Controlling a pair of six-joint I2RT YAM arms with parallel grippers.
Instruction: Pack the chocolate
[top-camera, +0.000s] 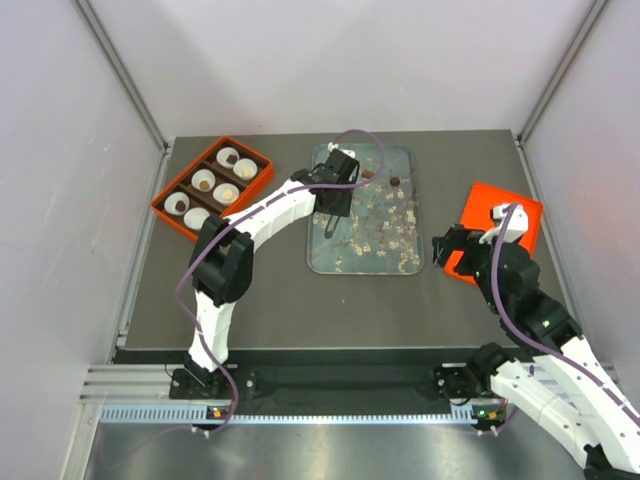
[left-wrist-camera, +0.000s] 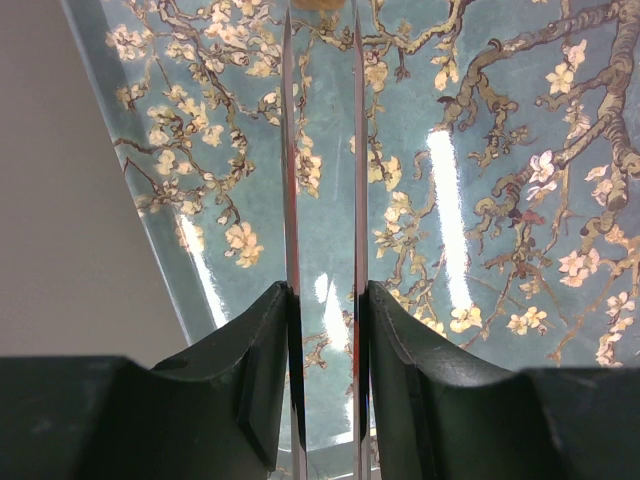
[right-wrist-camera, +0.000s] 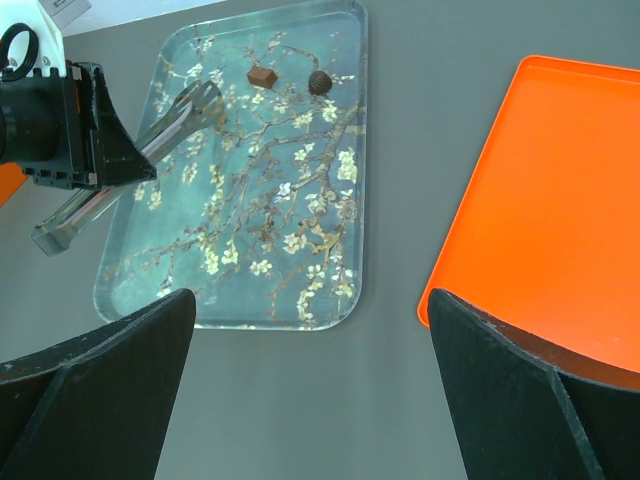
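Top view, chocolate: we see two pieces at the far end of the blossom-print tray, apart from each other. More pieces sit in some of the paper cups of the orange box at far left.
Top view, left gripper: above the tray's far left part, near the two pieces.
Top view, right gripper: above the near left edge of the orange lid, well apart from the tray.
Left wrist view, left gripper: clenched on metal tongs, whose two blades run out between its fingers above the tray.
Right wrist view, right gripper: released, fingers spread wide, nothing between them.
Right wrist view, chocolate: one blocky brown piece and one round dark piece lie near the tray's far rim. The tong tips are near the blocky piece, not touching it.
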